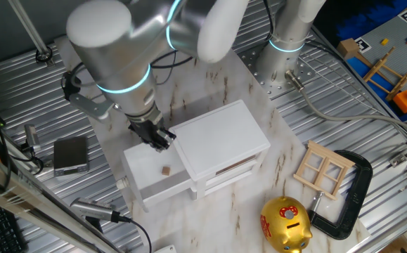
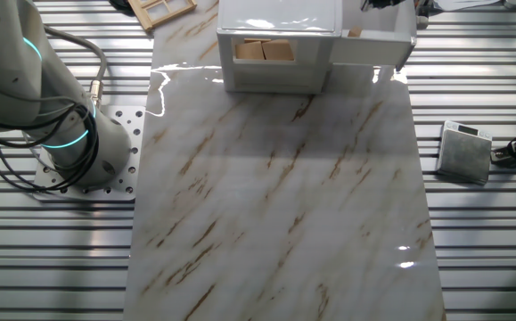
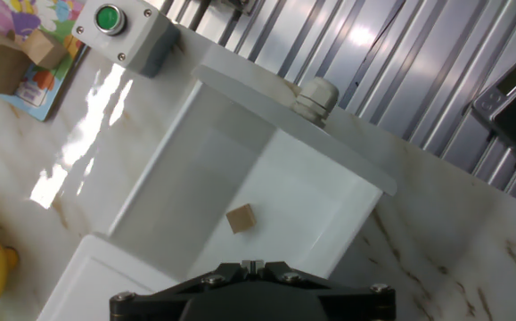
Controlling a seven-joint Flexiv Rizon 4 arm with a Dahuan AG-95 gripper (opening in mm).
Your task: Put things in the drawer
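Drawer (image 1: pixel 154 176), the plain white sliding tray of the small white box cabinet (image 1: pixel 224 137), stands pulled open on the marble bench (image 2: pixel 275 196), a small tan wooden cube (image 1: pixel 166 170) inside. The black two-finger tool (image 1: pixel 159 140) hovers over the drawer's rear; its fingers are closed together. Placing looks done; next likely comes pushing the drawer closed.

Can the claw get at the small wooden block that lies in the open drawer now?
Probably yes: the drawer is pulled out, the wooden block lies alone on its floor, and the claw hangs just above with nothing between.
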